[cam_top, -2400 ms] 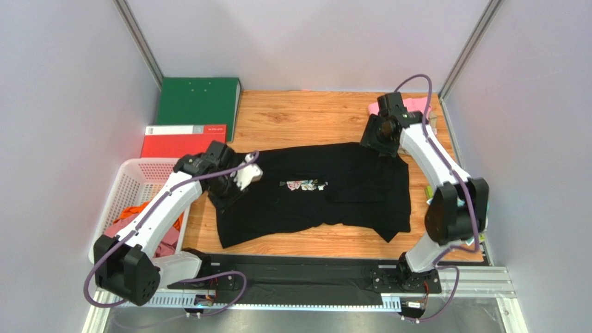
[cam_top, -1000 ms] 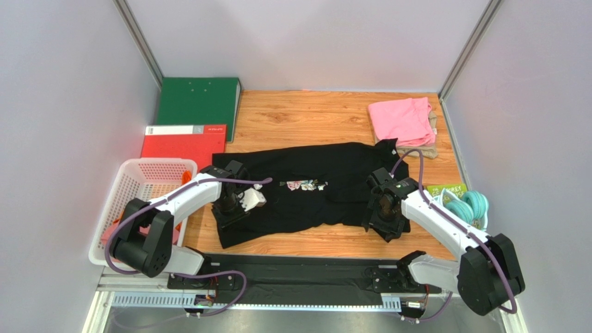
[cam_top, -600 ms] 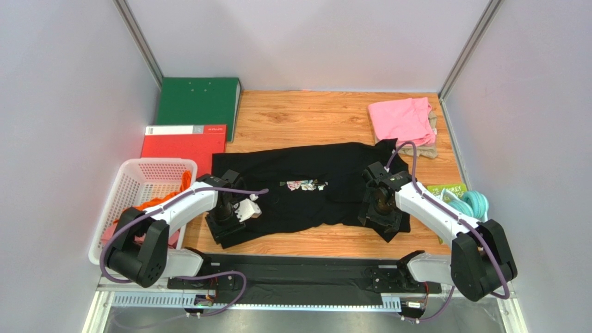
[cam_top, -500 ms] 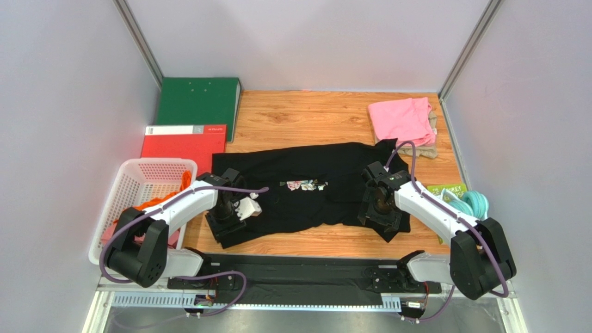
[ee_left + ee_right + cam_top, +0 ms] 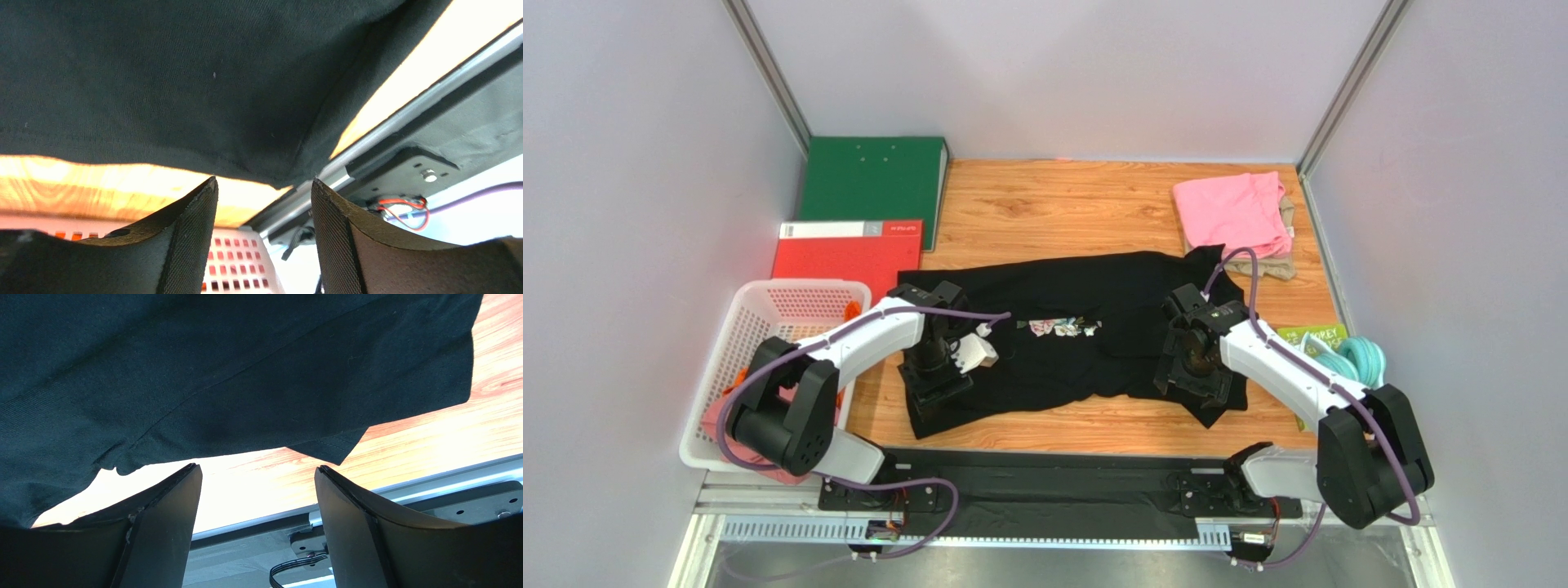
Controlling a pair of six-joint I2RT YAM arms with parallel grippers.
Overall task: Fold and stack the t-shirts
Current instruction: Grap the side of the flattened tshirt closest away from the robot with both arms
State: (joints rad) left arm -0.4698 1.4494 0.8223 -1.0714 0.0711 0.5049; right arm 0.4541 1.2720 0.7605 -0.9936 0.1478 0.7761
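The left gripper [image 5: 264,187] and right gripper [image 5: 256,471] both hang spread over the near hem of the black t-shirt [image 5: 1112,300].

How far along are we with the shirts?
Done: a pink shirt lies folded on a beige one at the far right. In hand: the black shirt lies spread out, with the left gripper and right gripper open at its near hem. Left: folding it, plus the clothes in the basket.

Along the far edge the bare wood [image 5: 1063,202] runs open. The green binder [image 5: 873,178] blocks the far-left corner, the pink t-shirt [image 5: 1232,211] the far-right.
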